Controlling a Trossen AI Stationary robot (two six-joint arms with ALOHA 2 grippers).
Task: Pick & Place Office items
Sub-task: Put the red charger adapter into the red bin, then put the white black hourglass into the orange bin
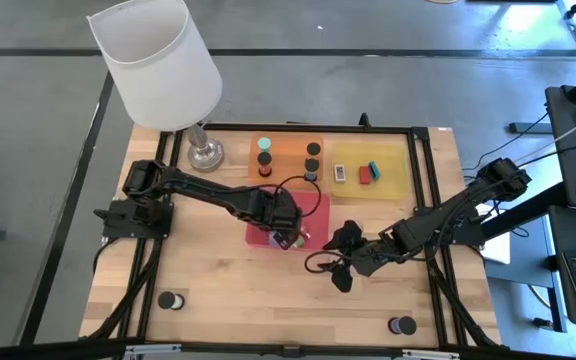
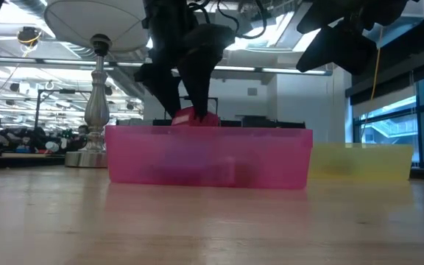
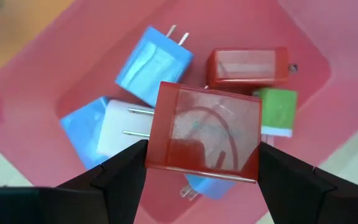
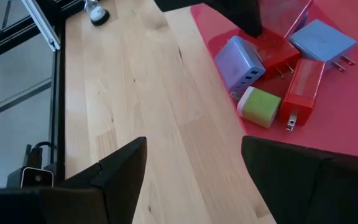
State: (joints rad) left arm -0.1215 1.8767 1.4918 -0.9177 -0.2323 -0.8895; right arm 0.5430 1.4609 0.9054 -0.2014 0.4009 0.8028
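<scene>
On the far left of the table stands the white-shaded lamp (image 1: 158, 60), its metal base (image 1: 206, 155) just beside the orange tray (image 1: 288, 157), and the left arm reaches from the table's left edge across to the red tray (image 1: 316, 208) in the middle. There the left gripper (image 3: 201, 163) hangs over the tray with its fingers (image 3: 123, 171) pinching a red charger block (image 3: 205, 134) by its two sides, held just above the other pieces. Beneath it in the red tray lie lavender-blue charger blocks (image 3: 154, 56) with metal prongs showing, a second red block (image 3: 248, 65) and a green block (image 3: 277, 111) close together; from table height the held red block (image 2: 195, 116) shows just above the tray's rim (image 2: 208, 131). The orange tray behind holds short black cylinders (image 1: 313, 149), one with a teal top (image 1: 264, 143). Farther right, the yellow tray (image 1: 393, 175) holds a small white rectangle (image 1: 339, 174), a red one (image 1: 365, 174) and a teal one (image 1: 375, 167). The right gripper (image 4: 191, 165) hovers over bare wood just beside the red tray's near right corner, its fingers (image 4: 123, 168) spread wide and holding nothing.
</scene>
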